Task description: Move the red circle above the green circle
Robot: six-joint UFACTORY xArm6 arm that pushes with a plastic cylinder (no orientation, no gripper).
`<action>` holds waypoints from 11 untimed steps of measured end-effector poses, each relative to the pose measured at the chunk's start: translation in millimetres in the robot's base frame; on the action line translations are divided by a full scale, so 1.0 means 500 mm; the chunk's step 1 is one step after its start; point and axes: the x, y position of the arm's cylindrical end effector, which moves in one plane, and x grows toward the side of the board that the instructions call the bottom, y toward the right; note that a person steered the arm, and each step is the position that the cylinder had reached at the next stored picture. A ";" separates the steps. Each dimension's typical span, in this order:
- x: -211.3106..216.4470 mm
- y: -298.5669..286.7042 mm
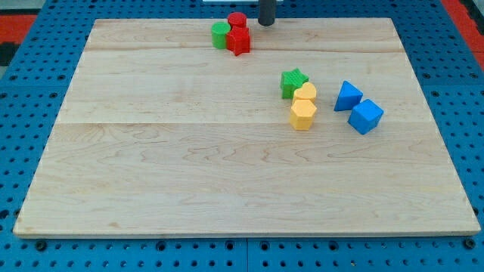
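Red circle (237,20) sitting way at the far edge of the wooden board (189,151), a bit left of centre. Green circle (220,35) just to its left and slightly nearer, touching or as good as. Red block (239,41) of a blocky, maybe star-ish shape (can't tell for sure) jammed right against the near side of the red circle, also pressed up to the green circle. So a tight little cluster of three up there.

Dark rod coming down from the top of the view, my tip (266,23) planted just to the right of the red circle, close but with a small gap showing, not touching anything. No jaws on it, just a plain rod end, holding nothing.

Over on the right half, well apart from all that: green star (293,82), yellow heart-ish block (305,94) touching its near-right side, yellow hexagon (302,114) right below that. Further right, blue triangle (348,96) and blue cube-ish block (366,115) snug together.

Blue pegboard (30,60) all around the board.
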 end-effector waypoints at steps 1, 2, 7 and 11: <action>0.003 0.002; 0.003 0.001; 0.003 -0.078; 0.003 -0.142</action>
